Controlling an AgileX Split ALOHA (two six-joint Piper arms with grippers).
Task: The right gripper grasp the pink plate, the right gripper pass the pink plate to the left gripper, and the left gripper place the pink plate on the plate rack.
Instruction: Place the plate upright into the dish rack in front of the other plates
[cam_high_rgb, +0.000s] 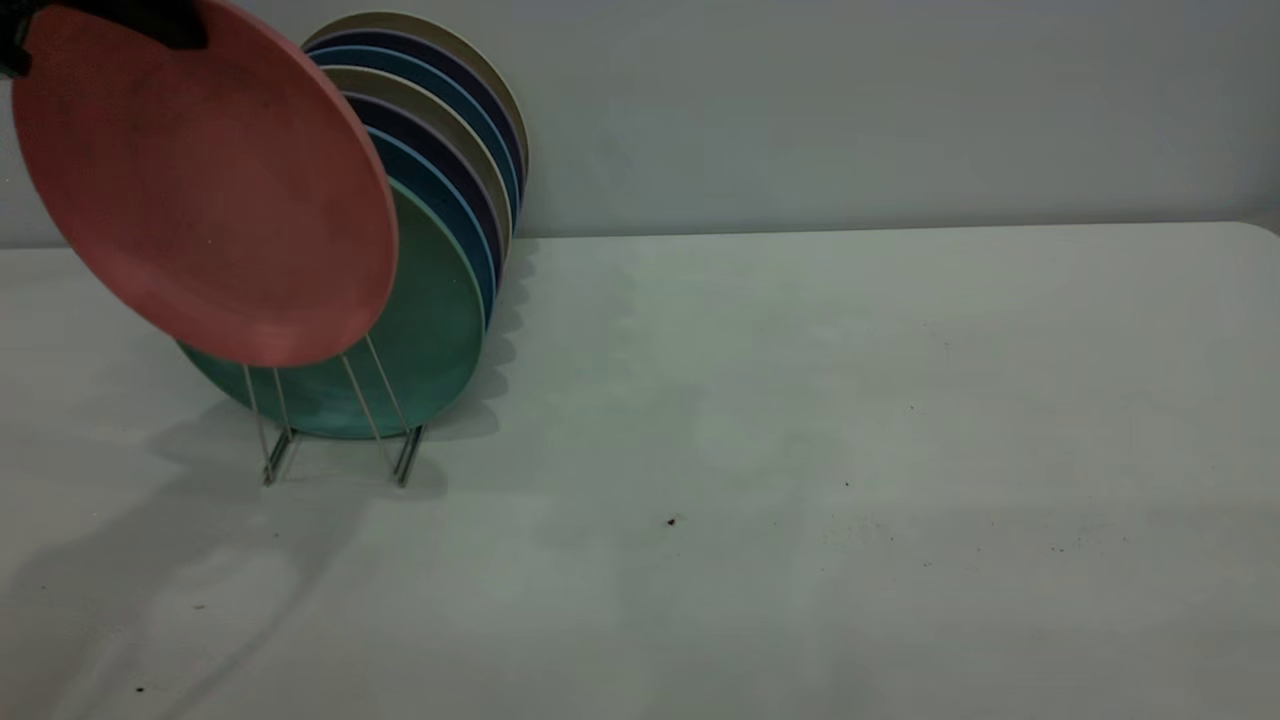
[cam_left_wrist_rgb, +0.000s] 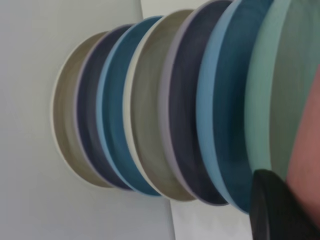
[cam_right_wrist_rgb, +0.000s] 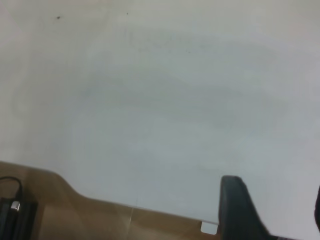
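Observation:
The pink plate (cam_high_rgb: 200, 190) hangs tilted at the upper left, its lower edge in front of the teal-green plate (cam_high_rgb: 435, 330) and above the front loops of the plate rack (cam_high_rgb: 405, 455). My left gripper (cam_high_rgb: 150, 22) is shut on the plate's top rim; only its dark lower part shows at the picture's top edge. In the left wrist view one black finger (cam_left_wrist_rgb: 272, 210) lies against the pink plate (cam_left_wrist_rgb: 306, 150). My right gripper (cam_right_wrist_rgb: 275, 210) is open and empty over the bare table, out of the exterior view.
The rack holds several upright plates behind the teal-green one: blue (cam_high_rgb: 440, 200), purple and beige (cam_high_rgb: 470, 60). The white table (cam_high_rgb: 800, 450) stretches to the right. The table's edge and a brown floor (cam_right_wrist_rgb: 75, 215) show in the right wrist view.

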